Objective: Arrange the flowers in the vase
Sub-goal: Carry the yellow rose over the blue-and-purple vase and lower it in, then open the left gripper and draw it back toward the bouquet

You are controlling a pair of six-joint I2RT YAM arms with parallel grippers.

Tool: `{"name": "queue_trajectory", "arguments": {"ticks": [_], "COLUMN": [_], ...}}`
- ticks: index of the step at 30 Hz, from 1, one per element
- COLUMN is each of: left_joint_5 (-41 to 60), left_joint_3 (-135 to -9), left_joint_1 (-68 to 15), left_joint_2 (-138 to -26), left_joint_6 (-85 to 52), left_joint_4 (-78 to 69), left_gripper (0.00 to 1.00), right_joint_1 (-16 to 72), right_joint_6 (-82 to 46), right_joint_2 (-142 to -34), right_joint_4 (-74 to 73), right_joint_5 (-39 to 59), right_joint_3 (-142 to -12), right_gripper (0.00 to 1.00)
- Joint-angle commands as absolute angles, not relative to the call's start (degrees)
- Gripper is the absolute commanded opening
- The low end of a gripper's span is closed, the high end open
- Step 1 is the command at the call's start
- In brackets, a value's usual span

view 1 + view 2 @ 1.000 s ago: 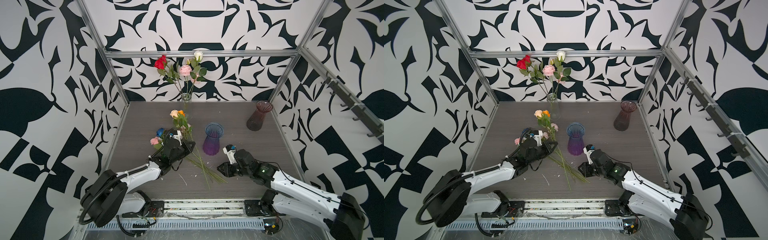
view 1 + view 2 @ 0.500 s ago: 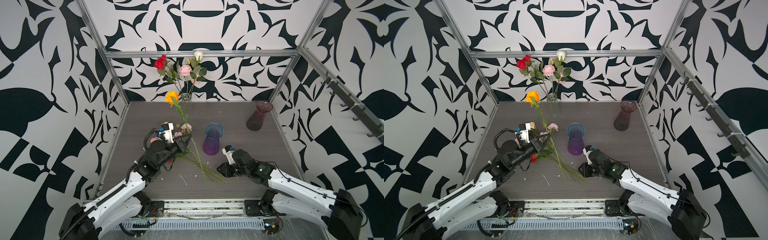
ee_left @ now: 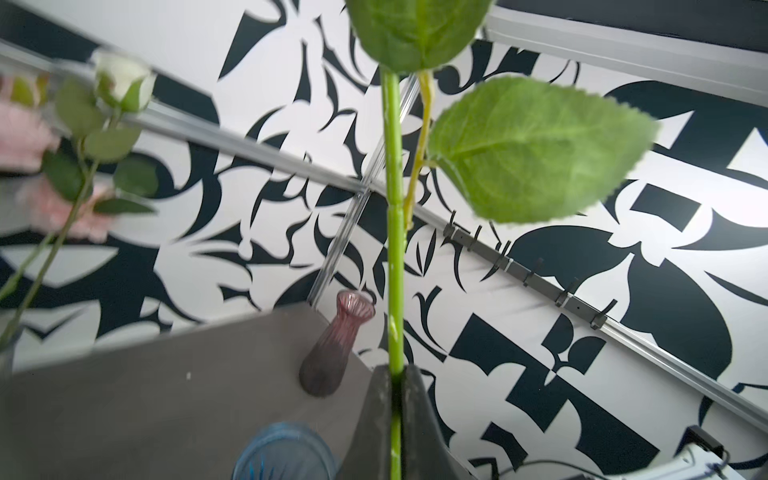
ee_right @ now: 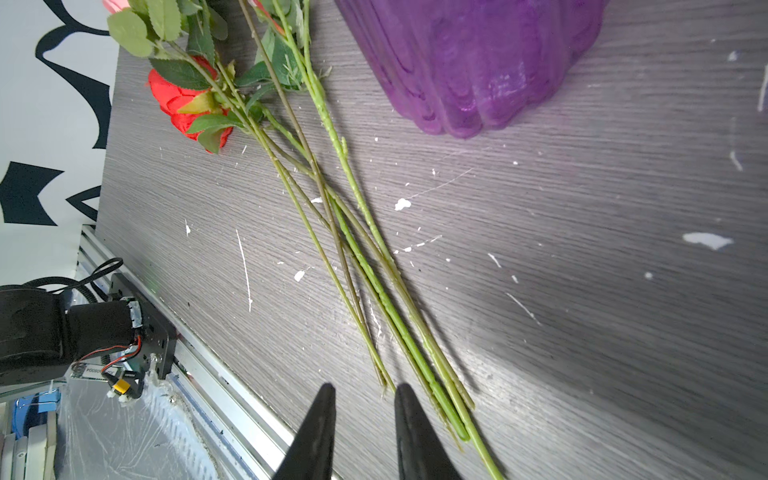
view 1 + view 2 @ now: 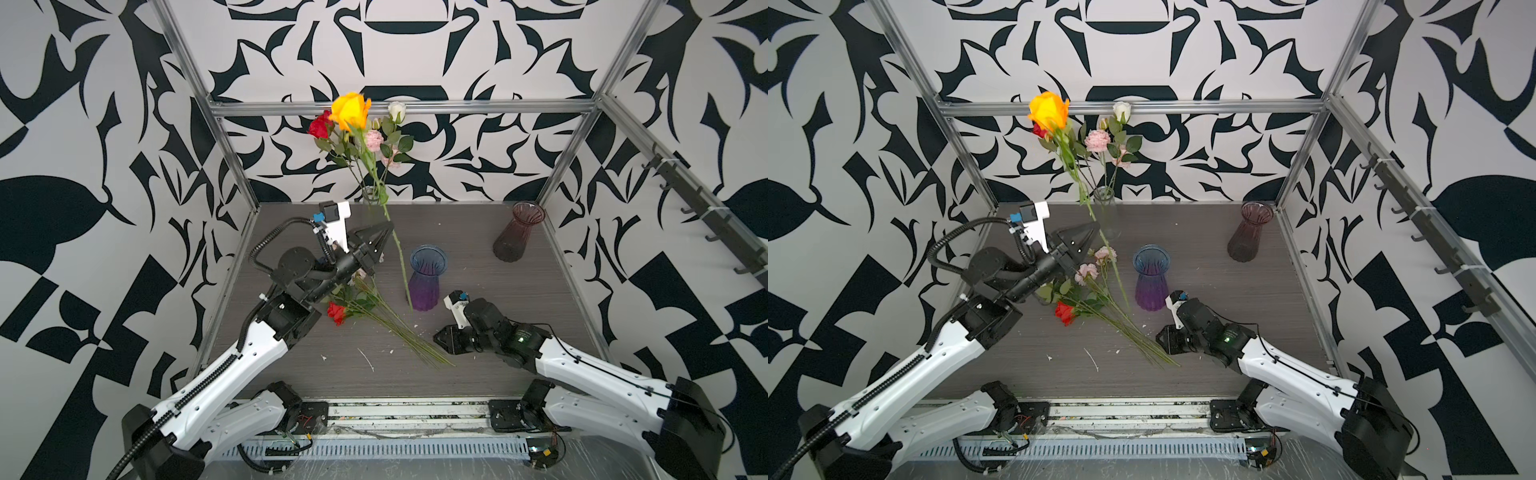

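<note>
Black-and-white patterned walls (image 5: 124, 166) box in a grey wood-grain desk (image 5: 478, 382), and we count three vases on it. At the back stands a clear vase (image 5: 371, 198). It holds a red rose (image 5: 319, 126), a white rose (image 5: 397, 110) and ruffled pink blooms (image 5: 374, 139), all upright on their stems. Near the middle stands a blue-and-purple vase (image 5: 426, 278), mouth up, and through the mouth we see only its own ribbed glass. A maroon vase (image 5: 517, 232) stands in the far right corner, well apart from the other two.

We find the left gripper (image 5: 388, 226) raised above the desk, near the clear vase. In the left wrist view its jaws are pressed together on the green stem of an orange rose (image 5: 351, 110), which passes straight up between them. The bloom stands high, and in both top views it overlaps the flowers in the clear vase. The stem is in none of the vases. Its lower end reaches down just beside the foot of the blue-and-purple vase, and from above we cannot tell whether it touches the desk.

The other flowers (image 5: 374, 309) lie in a loose bundle on the desk between the left arm and the blue-and-purple vase. Among them are a red bloom (image 5: 336, 312) and pale pink blooms (image 5: 1088, 270). Their bare stems (image 4: 353, 249) run together toward the right gripper (image 4: 363, 388). It sits low over the desk, jaws a little apart with bare desk between them, the tips just at the stem ends and gripping none.
</note>
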State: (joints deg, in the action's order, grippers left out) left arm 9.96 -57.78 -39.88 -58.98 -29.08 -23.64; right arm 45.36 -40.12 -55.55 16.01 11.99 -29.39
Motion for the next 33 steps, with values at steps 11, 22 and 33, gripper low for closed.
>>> {"name": "queue_trajectory", "arguments": {"ticks": [11,22,33], "left_joint_5": [15.4,9.9,6.3], "left_joint_3": [-78.3,-72.9,-64.1], "left_joint_1": [-40.1,-42.5,-42.6], "left_joint_2": [-80.8,-84.1,-78.6], "left_joint_6": [-15.4,-15.2,-17.5], "left_joint_4": [-26.4,-19.8,-16.8], "left_gripper": [0.00,0.09,0.61], "right_joint_1": [44.1,42.4,42.1], "right_joint_6": [-40.5,-40.4,-40.5], "right_joint_2": [-48.7,-48.3,-48.1], "right_joint_4": [16.4,15.7,15.6], "right_joint_5": [10.4,12.5,12.9], "right_joint_3": [-28.2,-27.4,-27.4], "right_gripper": [0.29,0.29,0.29]}}
